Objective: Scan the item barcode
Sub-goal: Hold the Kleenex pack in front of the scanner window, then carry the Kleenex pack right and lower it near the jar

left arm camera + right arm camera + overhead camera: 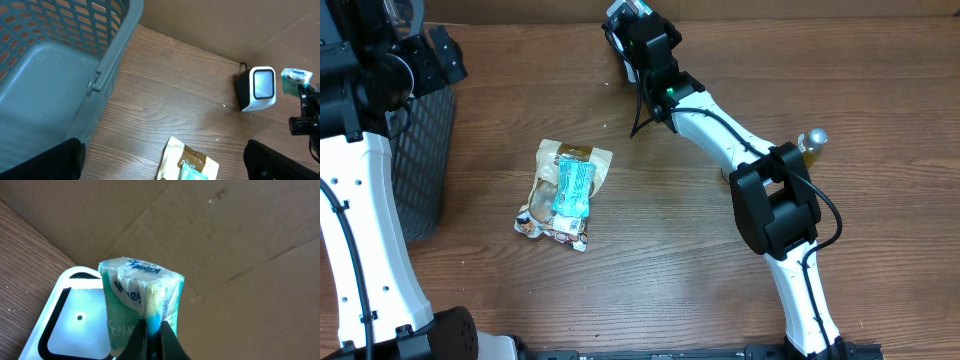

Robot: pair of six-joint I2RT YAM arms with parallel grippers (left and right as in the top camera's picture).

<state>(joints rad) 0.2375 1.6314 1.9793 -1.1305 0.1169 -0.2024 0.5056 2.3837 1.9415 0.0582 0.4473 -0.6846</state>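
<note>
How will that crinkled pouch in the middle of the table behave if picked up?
Probably floppy: the pouch lies flat and wrinkled, so it may sag from a pinch. Its glossy film looks slippery. Being flat, it should slide, not roll, on the table.

Setting: mock shop checkout, rigged as a robot test bench. Evidence:
- wood-grain surface [670, 250]
- plain cardboard backdrop [225, 230], top of frame
- grey mesh shopping basket [115, 55], upper left
- white barcode scanner [260, 87], at the right in my left wrist view
- packaged snack bag [565, 195], mid-frame
- my left arm [365, 200] and right arm [720, 135], rising from the lower edge
</note>
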